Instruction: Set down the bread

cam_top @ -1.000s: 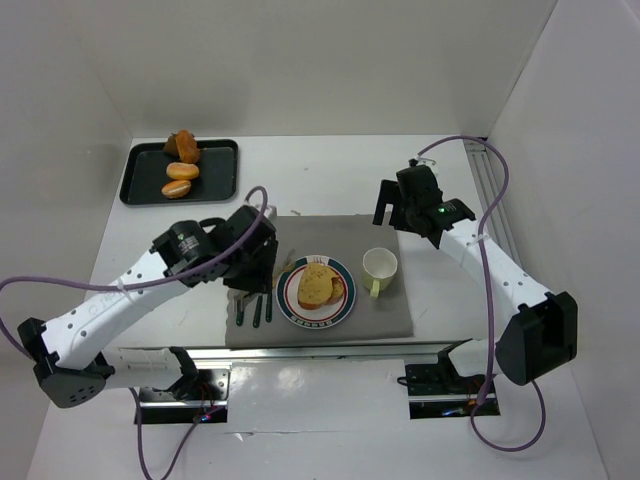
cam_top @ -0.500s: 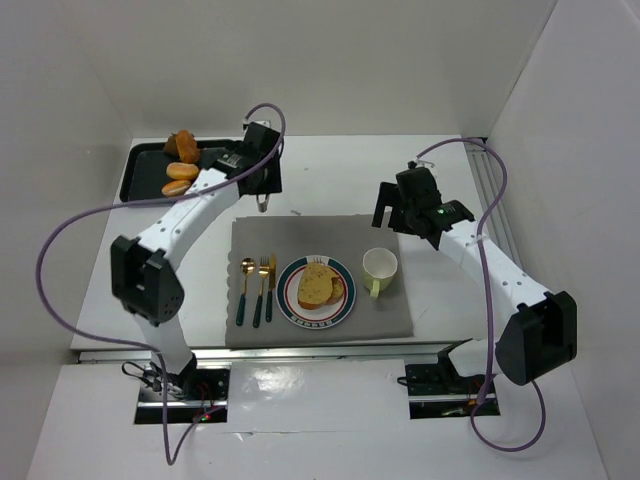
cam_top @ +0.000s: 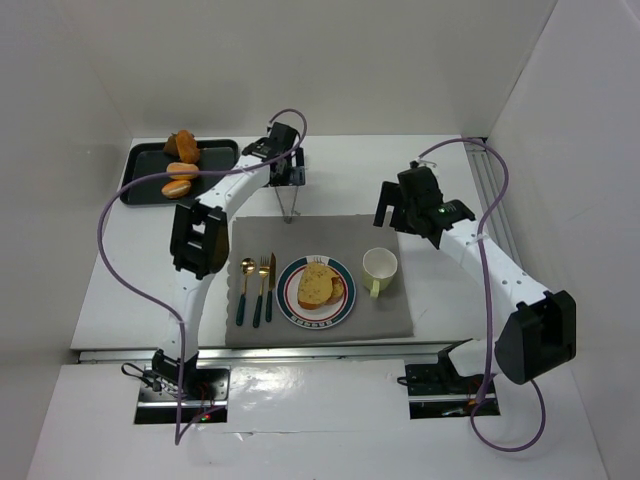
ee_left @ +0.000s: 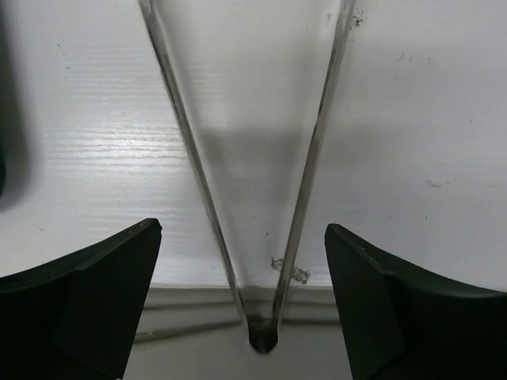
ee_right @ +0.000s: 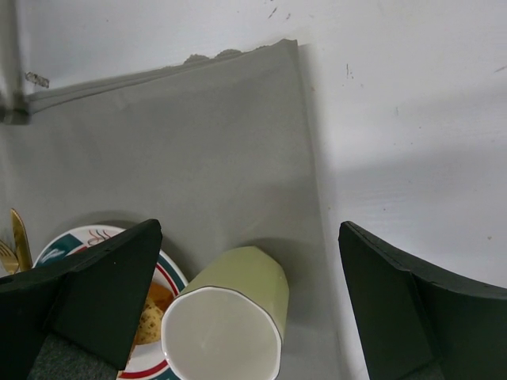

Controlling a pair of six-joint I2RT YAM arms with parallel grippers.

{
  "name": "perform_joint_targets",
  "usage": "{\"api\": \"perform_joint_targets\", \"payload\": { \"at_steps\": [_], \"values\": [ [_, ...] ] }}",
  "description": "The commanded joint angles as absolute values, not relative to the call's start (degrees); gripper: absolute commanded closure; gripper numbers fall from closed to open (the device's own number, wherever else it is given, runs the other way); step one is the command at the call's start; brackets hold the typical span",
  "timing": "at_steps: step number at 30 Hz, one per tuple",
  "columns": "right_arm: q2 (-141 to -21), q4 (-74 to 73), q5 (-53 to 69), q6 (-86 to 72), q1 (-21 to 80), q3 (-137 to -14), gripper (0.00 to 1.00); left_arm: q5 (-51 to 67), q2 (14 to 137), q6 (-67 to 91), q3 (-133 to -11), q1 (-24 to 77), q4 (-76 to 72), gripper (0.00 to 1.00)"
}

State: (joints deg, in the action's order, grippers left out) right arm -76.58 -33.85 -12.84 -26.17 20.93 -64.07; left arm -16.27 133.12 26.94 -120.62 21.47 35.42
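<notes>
Bright, even light is falling from above on the table (cam_top: 120, 260), the tongs (ee_left: 194, 158) and cup (ee_right: 238, 277) are casting soft shadows, glare is shining off the front ledge (cam_top: 320, 375), and the near fingers (ee_left: 71, 309) are showing sharply in both wrist views.

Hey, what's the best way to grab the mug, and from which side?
I'd take the mug by its rim, coming straight down: it stands upright with its mouth open, so one finger can go inside and one outside. Choose the right-hand wall, away from the plate and the small handle on its near side.
</notes>
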Motion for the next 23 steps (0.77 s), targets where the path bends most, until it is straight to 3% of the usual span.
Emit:
{"api": "perform_joint_targets", "payload": {
  "at_steps": [1,10,15,23],
  "values": [
    [-76.5,-32.7,-13.7,-26.9,20.2,-64.0,0.0,-14.2,132.7,26.3,-124.6,21.0,37.1,0.01],
    [-76.6,-32.7,-16.7,-28.0,20.2,-65.0,0.0,-11.1,117.6,24.5,-123.7,20.4,40.9,0.01],
    [-77.1,-33.9,-19.1,-28.6,20.2,-66.1,0.0,-7.0,101.7,26.5,-108.8,20.9,40.2,0.01],
    [-77.1,-33.0,-18.2,-28.6,19.2,-64.2,0.0,-6.9,86.7,30.5,-86.4,23.2,39.0,0.01]
  ]
}}
